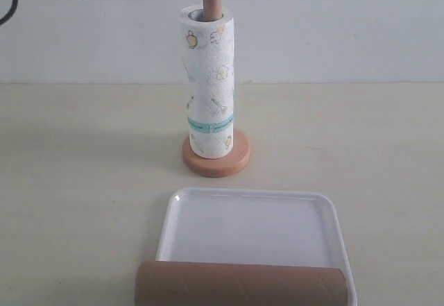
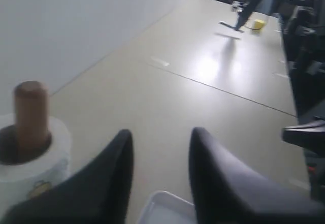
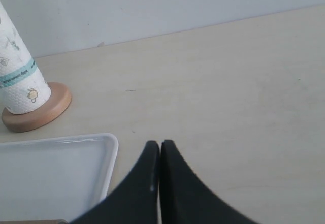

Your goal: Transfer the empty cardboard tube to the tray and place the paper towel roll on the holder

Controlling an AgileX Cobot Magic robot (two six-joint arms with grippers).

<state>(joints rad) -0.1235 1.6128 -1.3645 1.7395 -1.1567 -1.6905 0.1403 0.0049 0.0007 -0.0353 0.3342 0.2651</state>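
On the beige table (image 1: 83, 181) the roll (image 1: 208, 84) sits on the holder (image 1: 216, 164) at 12 o'clock from the tray (image 1: 250, 230), and the tube (image 1: 239, 285) lies across its 6 o'clock rim, where a bump could roll it off; the left gripper (image 2: 161, 135) is spread and empty, the right gripper (image 3: 160, 145) is closed on nothing.

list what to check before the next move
1. Roll on the holder, rod through its core: ok.
2. Roll resting down on the holder's base, upright: ok.
3. Tube on the tray: lies along the near edge with its left end overhanging; whether it sits securely, cannot tell.
4. Left gripper open, holding nothing, apart from the roll: ok.
5. Right gripper shut, holding nothing, beside the tray: ok.
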